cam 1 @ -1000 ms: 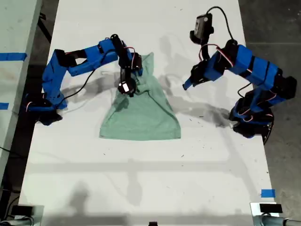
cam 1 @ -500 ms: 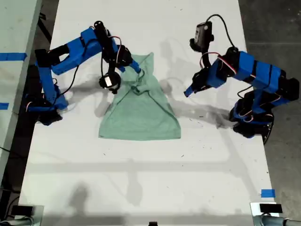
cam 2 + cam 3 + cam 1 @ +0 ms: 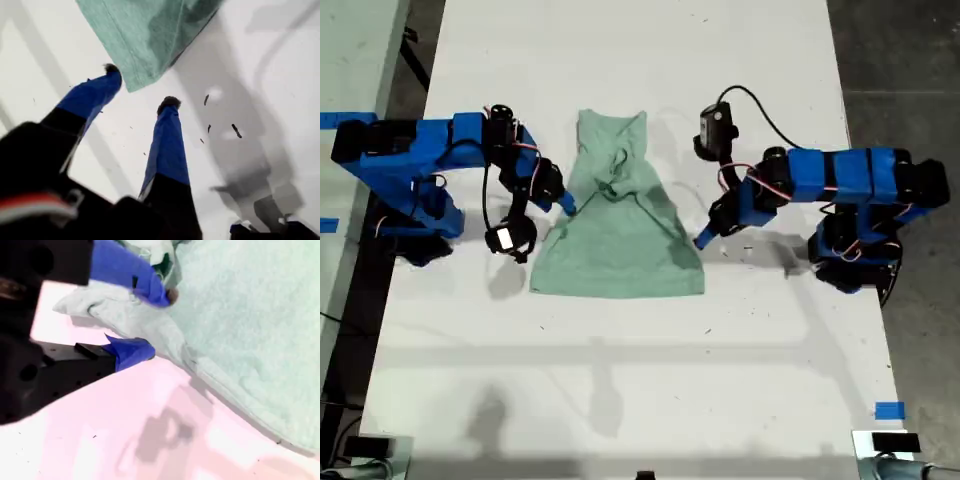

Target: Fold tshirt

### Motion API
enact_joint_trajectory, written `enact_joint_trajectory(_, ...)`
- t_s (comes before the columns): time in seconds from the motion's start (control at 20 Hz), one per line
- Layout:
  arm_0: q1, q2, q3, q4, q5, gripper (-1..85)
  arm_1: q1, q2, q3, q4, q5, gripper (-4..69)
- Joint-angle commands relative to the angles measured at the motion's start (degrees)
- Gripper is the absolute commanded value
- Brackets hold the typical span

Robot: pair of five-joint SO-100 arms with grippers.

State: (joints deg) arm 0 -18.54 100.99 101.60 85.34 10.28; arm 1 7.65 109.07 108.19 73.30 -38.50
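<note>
Lying bunched and creased, pale mint tshirt (image 3: 618,225) on white table (image 3: 620,370)

My first gripper (image 3: 142,85) hangs low with its two blue fingers (image 3: 167,145) spread apart and nothing between them, black tips aimed down. In the exterior view it sits at about four o'clock (image 3: 703,238), its arm stretched flat in from three o'clock, the wrist camera riding above the forearm. My second gripper (image 3: 152,322) also has its jaws parted, one fingertip pressing on the tshirt (image 3: 240,330), the other at its edge. In the exterior view it (image 3: 566,203) reaches in from nine o'clock, elbow bent.
</note>
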Motion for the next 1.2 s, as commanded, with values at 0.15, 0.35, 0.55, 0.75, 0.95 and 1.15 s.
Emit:
enact_joint_trajectory(0.15,3.43,2.99,3.25,-2.99,-2.37,22.4,-1.85,-5.45,3.43,-7.73,2.99,25.4)
enact_joint_trajectory(0.35,2.37,3.78,3.69,-2.99,-2.02,22.2,-2.81,-12.48,5.19,-14.68,4.04,25.5)
enact_joint_trajectory(0.55,1.85,5.62,4.92,-2.99,-2.02,21.4,-2.46,-19.25,5.45,-20.30,4.83,18.6)
enact_joint_trajectory(0.75,1.85,5.80,5.54,-3.08,-1.93,19.8,-1.93,-22.32,3.52,-21.53,4.04,3.9)
enact_joint_trajectory(0.95,1.58,5.62,5.63,-3.16,-1.93,19.4,-1.93,-22.06,1.76,-17.93,3.69,-1.3)
enact_joint_trajectory(1.15,1.58,4.66,5.63,-3.25,-1.85,18.9,-3.08,-18.28,-7.21,-3.34,4.13,-1.5)
